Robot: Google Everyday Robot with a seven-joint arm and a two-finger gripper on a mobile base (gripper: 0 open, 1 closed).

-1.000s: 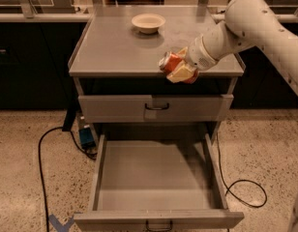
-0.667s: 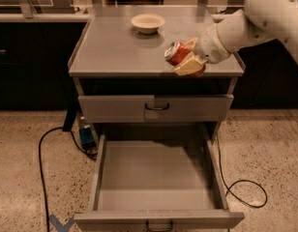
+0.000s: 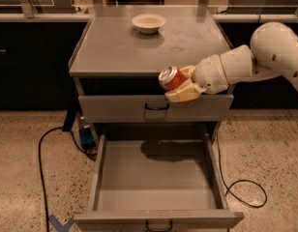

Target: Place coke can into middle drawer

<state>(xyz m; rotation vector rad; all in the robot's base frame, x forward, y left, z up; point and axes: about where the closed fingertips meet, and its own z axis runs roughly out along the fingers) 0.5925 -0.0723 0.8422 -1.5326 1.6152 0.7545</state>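
Obs.: the end effector (image 3: 180,83) is clamped on the coke can (image 3: 170,78), with one finger over the red body and one under it. The can is tilted, its silver top toward the left of the view. It hangs in the air above the back part of the middle drawer (image 3: 158,187), a little right of that drawer's centre line, and appears to touch nothing but the fingers.

Change: over the last second the can has come forward. It was level with the top of the desk (image 3: 120,47). It is now out past the desk's front edge, in front of the closed upper drawer front (image 3: 115,111) directly above the middle drawer. The white arm (image 3: 275,47) has swung forward with it.

Middle drawer: pulled out toward the camera, nothing visible inside. A dark shadow (image 3: 171,150) lies on its floor near the back, under the can.

Reading: the lift off the desk looks finished and the move toward the middle drawer has begun. Still to do: lower past the upper drawer front, get inside the side walls, release.

Risk: a tilted can will likely roll once let go.

Cream bowl (image 3: 148,22): well above and behind the middle drawer, on the desk top, unmoved.
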